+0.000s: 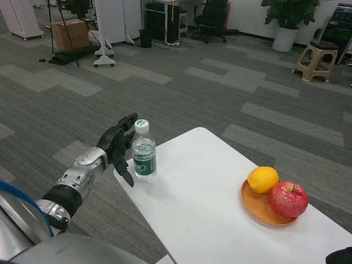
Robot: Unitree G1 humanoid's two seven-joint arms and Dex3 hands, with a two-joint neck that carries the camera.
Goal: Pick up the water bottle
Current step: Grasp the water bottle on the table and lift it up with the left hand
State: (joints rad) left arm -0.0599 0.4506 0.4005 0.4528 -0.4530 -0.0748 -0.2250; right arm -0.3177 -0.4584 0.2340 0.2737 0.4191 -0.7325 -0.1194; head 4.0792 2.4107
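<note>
A clear water bottle (143,152) with a white cap and a green label stands upright near the left edge of the white table (209,203). My left hand (119,144) is just left of the bottle at its height, fingers spread apart beside it and holding nothing. Whether a fingertip touches the bottle I cannot tell. Only a dark sliver of my right hand (340,256) shows at the bottom right corner, too little to read.
An orange plate (258,210) on the right side of the table carries an orange (262,179) and a red apple (287,198). Grey carpet surrounds the table. A stool (315,59), a potted plant (287,22) and office furniture stand far behind.
</note>
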